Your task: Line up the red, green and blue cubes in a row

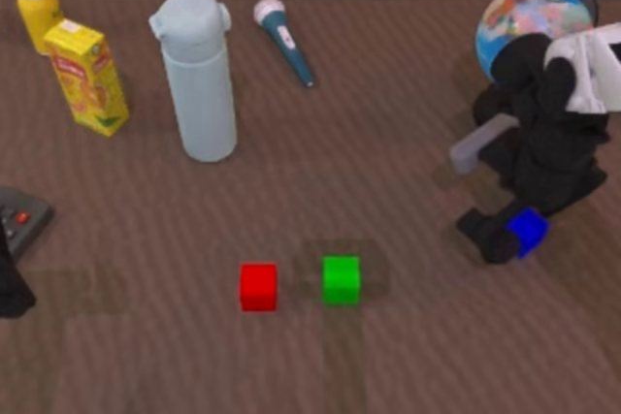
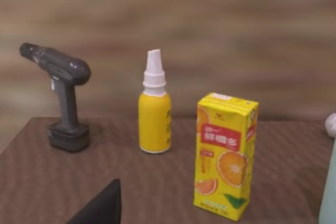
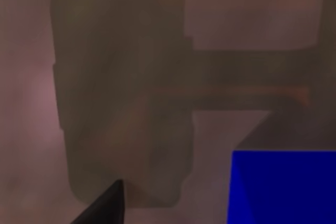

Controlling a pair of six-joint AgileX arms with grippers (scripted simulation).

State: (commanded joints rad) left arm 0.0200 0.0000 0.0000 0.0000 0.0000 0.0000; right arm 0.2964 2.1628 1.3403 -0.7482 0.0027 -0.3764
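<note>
The red cube (image 1: 258,286) and the green cube (image 1: 342,279) stand side by side near the front middle of the table, a small gap between them. The blue cube (image 1: 527,232) sits far to the right, apart from those two. My right gripper (image 1: 506,235) is down at it, open, with one dark finger (image 1: 483,233) to the cube's left. In the right wrist view the blue cube (image 3: 283,187) fills a corner and one fingertip (image 3: 107,205) stands clear of it. My left gripper (image 1: 12,293) is parked at the table's left edge, open.
At the back stand a pale bottle (image 1: 199,75), a yellow juice carton (image 1: 89,77), a yellow squeeze bottle (image 1: 37,7) and a microphone (image 1: 283,41). A globe (image 1: 532,21) and a grey handle (image 1: 482,143) lie by my right arm. A drill (image 2: 63,98) is at the left.
</note>
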